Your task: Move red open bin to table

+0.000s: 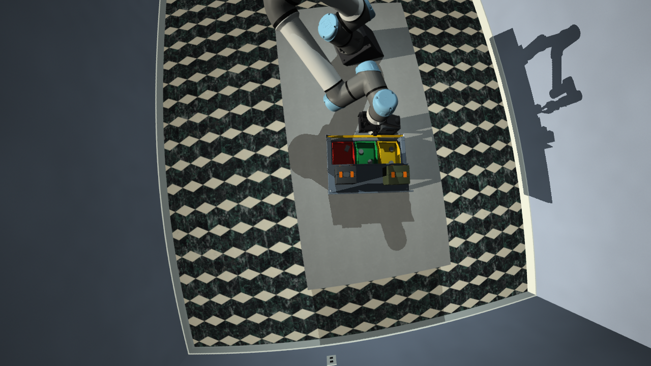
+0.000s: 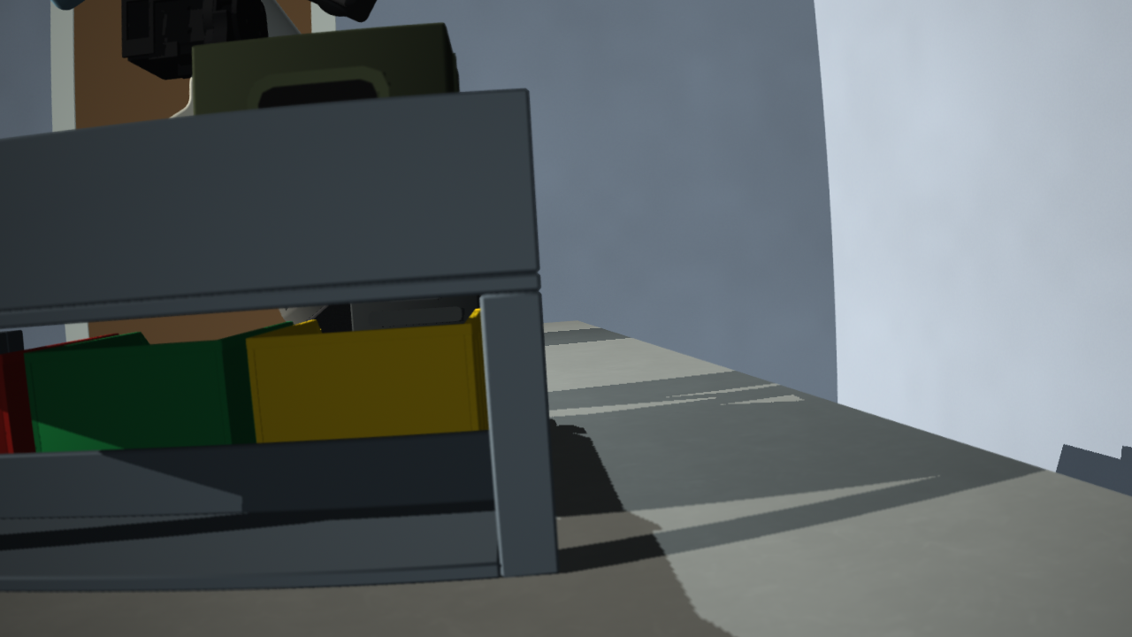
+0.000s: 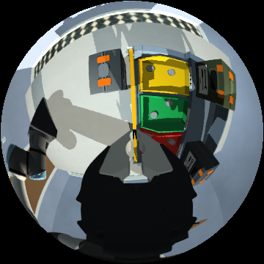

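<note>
The red open bin (image 1: 342, 152) (image 3: 161, 138) sits at the left end of the shelf (image 1: 368, 175) (image 2: 261, 197), next to a green bin (image 1: 366, 152) (image 3: 165, 111) (image 2: 126, 387) and a yellow bin (image 1: 386, 152) (image 3: 163, 75) (image 2: 363, 379). Small grey parts lie in all three bins. Only a red sliver (image 2: 9, 403) of the red bin shows in the exterior view. My gripper (image 1: 377, 132) (image 3: 134, 130) (image 2: 183, 109) is shut at the shelf's thin yellow rail (image 1: 346, 135) (image 3: 131, 92), off to one side of the red bin and not touching it.
A dark grey case (image 1: 345, 174) (image 3: 199, 161) and an olive case (image 1: 396, 174) (image 2: 324, 63) (image 3: 216, 82), both with orange latches, stand on the shelf beside the bins. The shelf stands mid-table; the grey table (image 1: 364, 245) (image 2: 870, 554) stretches beyond it. A corner post (image 2: 518, 435) bounds the shelf.
</note>
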Robot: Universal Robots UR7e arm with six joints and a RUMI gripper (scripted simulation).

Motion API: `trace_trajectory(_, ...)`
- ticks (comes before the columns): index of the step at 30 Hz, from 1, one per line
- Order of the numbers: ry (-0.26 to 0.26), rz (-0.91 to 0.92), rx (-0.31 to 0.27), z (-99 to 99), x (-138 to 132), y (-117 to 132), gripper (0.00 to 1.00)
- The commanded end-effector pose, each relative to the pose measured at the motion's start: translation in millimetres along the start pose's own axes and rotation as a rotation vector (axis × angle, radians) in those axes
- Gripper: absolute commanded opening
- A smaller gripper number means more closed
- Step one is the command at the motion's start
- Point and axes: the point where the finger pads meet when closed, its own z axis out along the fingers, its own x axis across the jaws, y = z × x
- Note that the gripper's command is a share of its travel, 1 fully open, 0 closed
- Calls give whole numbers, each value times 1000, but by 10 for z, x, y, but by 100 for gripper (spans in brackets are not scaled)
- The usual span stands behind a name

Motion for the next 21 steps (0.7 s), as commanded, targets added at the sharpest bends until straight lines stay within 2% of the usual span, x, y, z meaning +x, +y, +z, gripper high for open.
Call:
trace_trajectory(1,1,0,0,213,-4,3,0)
trace_trajectory(3,1,0,0,238,-6,4,0)
trace_trajectory(4,1,0,0,238,-6,4,26)
trace_trajectory(21,1,0,0,238,-6,4,26)
